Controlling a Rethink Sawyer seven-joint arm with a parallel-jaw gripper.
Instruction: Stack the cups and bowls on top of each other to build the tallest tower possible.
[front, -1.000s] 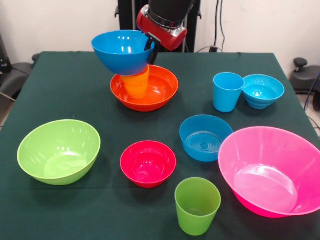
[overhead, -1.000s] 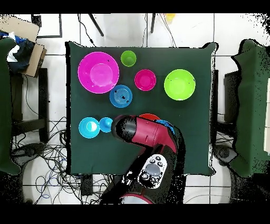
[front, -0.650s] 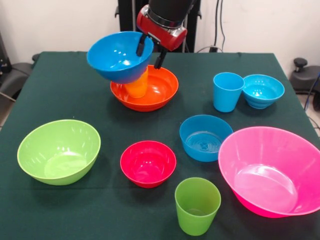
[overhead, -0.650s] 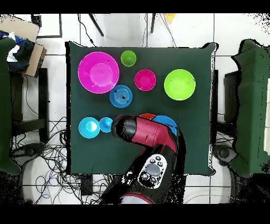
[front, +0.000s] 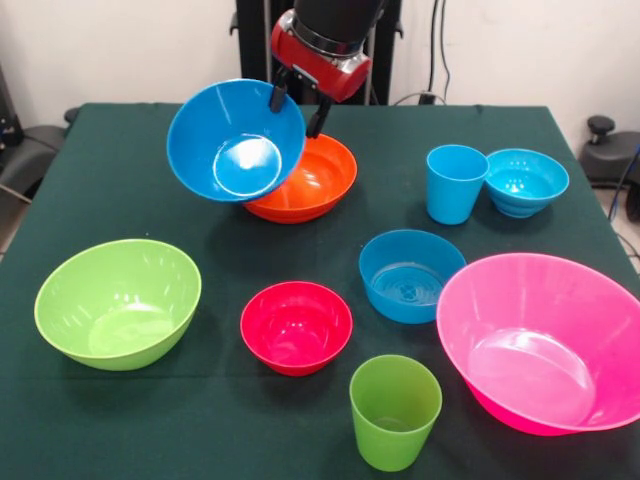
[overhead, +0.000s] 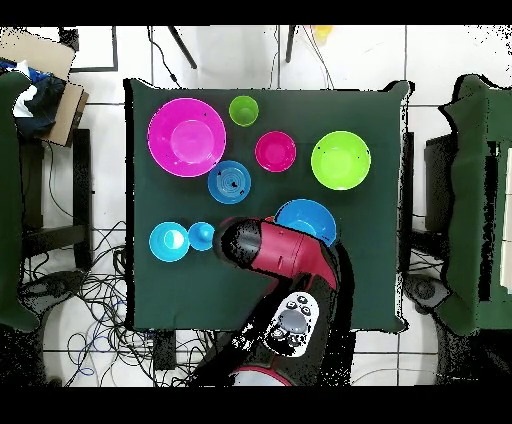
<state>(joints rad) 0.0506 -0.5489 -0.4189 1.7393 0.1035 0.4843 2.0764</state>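
Bowls number seven, cups two in sight. Largest is the pink bowl (front: 543, 340) at the front view's lower right, with the lime green bowl (front: 118, 302) at lower left and the small red bowl (front: 296, 326) between them. A medium blue bowl (front: 411, 274) sits just beside the pink one, and the green cup (front: 395, 410) stands in front of both. The light blue cup (front: 455, 183) stands upright, touching or nearly touching the small turquoise bowl (front: 526, 181). On the green tabletop (front: 120, 180), the wide orange bowl (front: 310, 178) is partly hidden by the large blue bowl (front: 236, 141), which is tilted steeply, its opening facing the camera. The claw (front: 298, 103) hangs at that bowl's upper rim, fingers spread apart, one each side of the rim; whether they touch it cannot be told.
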